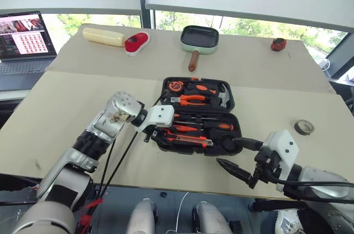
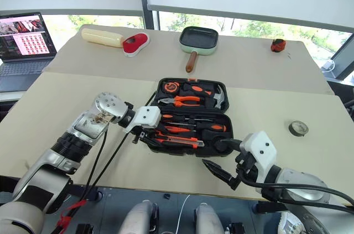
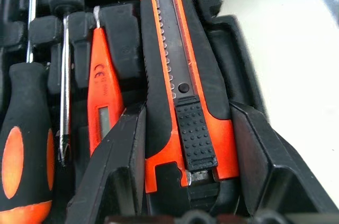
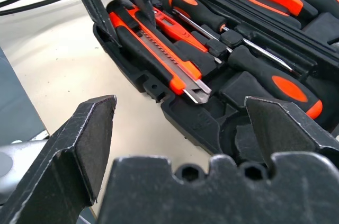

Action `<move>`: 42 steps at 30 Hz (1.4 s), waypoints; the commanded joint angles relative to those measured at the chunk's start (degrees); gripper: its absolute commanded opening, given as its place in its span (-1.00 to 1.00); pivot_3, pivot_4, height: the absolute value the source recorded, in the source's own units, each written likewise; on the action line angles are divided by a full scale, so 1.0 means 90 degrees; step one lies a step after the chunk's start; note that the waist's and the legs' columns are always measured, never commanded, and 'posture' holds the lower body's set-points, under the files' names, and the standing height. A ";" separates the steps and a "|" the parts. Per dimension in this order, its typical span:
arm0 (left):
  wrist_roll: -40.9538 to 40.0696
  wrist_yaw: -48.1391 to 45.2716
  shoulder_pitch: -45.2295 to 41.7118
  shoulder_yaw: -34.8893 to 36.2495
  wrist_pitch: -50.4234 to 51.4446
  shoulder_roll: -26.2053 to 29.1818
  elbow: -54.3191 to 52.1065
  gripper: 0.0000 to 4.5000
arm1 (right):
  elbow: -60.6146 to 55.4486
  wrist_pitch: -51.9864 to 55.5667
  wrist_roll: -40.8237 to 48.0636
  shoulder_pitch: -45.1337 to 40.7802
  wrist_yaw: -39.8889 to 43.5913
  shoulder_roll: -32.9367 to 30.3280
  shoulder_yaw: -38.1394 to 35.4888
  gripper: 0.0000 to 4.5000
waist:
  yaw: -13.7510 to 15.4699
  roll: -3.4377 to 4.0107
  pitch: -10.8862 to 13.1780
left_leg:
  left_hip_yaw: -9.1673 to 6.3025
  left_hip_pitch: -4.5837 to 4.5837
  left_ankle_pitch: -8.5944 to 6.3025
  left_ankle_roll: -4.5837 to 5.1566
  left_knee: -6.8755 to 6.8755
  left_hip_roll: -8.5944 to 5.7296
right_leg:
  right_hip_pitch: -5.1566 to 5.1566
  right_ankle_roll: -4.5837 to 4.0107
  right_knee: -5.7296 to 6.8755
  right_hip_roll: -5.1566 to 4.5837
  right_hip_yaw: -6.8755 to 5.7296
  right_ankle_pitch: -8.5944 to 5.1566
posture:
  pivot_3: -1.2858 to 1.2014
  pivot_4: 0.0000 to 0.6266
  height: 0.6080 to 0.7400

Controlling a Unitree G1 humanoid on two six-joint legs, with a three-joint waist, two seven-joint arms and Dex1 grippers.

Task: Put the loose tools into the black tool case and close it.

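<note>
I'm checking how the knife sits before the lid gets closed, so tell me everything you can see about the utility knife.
The utility knife is a black and orange plastic snap-off cutter with a ribbed black slider and a notched track along its body; a short metal blade tip shows at one end. It lies flat in the front slot of the open black tool case, beside the small orange tester screwdriver. The left gripper straddles its butt end, one finger on each side, close against it.

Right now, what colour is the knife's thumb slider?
Black and studded, on the knife's orange-and-black body; clearest in the left wrist view.
</note>
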 commanded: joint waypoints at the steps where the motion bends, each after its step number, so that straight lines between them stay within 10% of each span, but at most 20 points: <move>1: -0.0211 -0.0085 -0.0156 0.0108 0.0436 -0.0174 -0.0045 0.01 | -0.0246 -0.0131 0.0060 0.0012 -0.0070 0.0017 -0.0171 1.00 | 0.0000 0.0000 0.0000 | -0.0001 0.0000 0.0000 0.0000 0.0000 0.0000 | 0.0000 0.0000 0.0000 0.0000 0.0000 0.0000 | 0.03 -0.52 1.00; 7: -0.0660 -0.0374 -0.0239 0.0391 0.0973 -0.0052 -0.0344 0.90 | -0.0113 -0.0153 0.0002 -0.0086 -0.0067 0.0002 -0.0071 1.00 | -0.0019 0.0000 0.0000 | -0.0004 0.0000 0.0000 0.0000 -0.0001 0.0001 | -0.0004 0.0000 0.0006 0.0001 0.0000 0.0000 | 0.03 -0.52 1.00; 11: -0.0786 -0.0289 -0.0380 0.0690 0.1067 0.0032 -0.0177 0.99 | 0.0032 -0.0173 -0.0059 -0.0211 -0.0048 0.0001 0.0048 1.00 | -0.0027 0.0000 0.0000 | -0.0006 0.0000 0.0000 0.0000 0.0000 0.0001 | -0.0004 0.0000 0.0007 0.0003 0.0000 0.0000 | 0.03 -0.52 1.00; 24: -0.0758 -0.0266 0.0061 0.0737 0.0420 0.0041 -0.0201 -0.99 | 0.0208 -0.0217 -0.0104 -0.0388 0.0019 0.0017 0.0169 1.00 | -0.0015 0.0000 0.0000 | -0.0006 0.0000 0.0000 0.0000 0.0001 0.0000 | -0.0003 0.0000 0.0008 0.0001 -0.0001 0.0000 | 0.03 -0.52 1.00; 42: 0.0379 0.0383 0.0417 0.0054 -0.0875 -0.0123 0.0630 -0.99 | 0.0157 -0.0172 -0.0063 -0.0357 -0.0066 0.0119 0.0153 1.00 | 0.0001 0.0004 -0.0005 | -0.0008 0.0072 0.0001 0.0002 -0.0001 -0.0003 | 0.0083 0.0001 -0.0009 -0.0002 -0.0005 -0.0002 | 0.03 -0.52 1.00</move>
